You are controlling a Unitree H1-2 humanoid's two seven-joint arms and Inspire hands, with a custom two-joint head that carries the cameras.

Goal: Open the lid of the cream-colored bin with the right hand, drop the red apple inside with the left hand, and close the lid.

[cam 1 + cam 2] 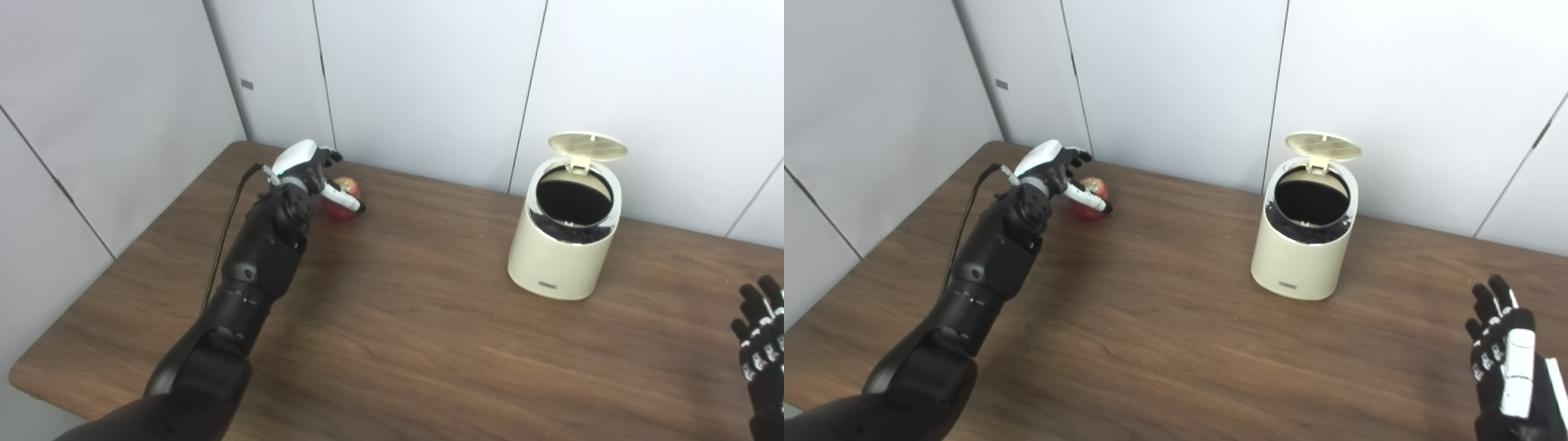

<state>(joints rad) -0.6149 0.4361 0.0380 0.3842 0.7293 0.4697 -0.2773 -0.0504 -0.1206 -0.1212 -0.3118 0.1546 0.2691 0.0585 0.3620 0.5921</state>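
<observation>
step: grasping red apple (343, 199) | left robot hand (312, 174) curled over it, grip unclear | right robot hand (1503, 361) spread, empty | lid (588, 146) up | next: lift, carry to bin (566, 245) on its right

the apple (1088, 205) lies far left on the table (1176, 343), the bin (1303, 257) well right of it.
</observation>
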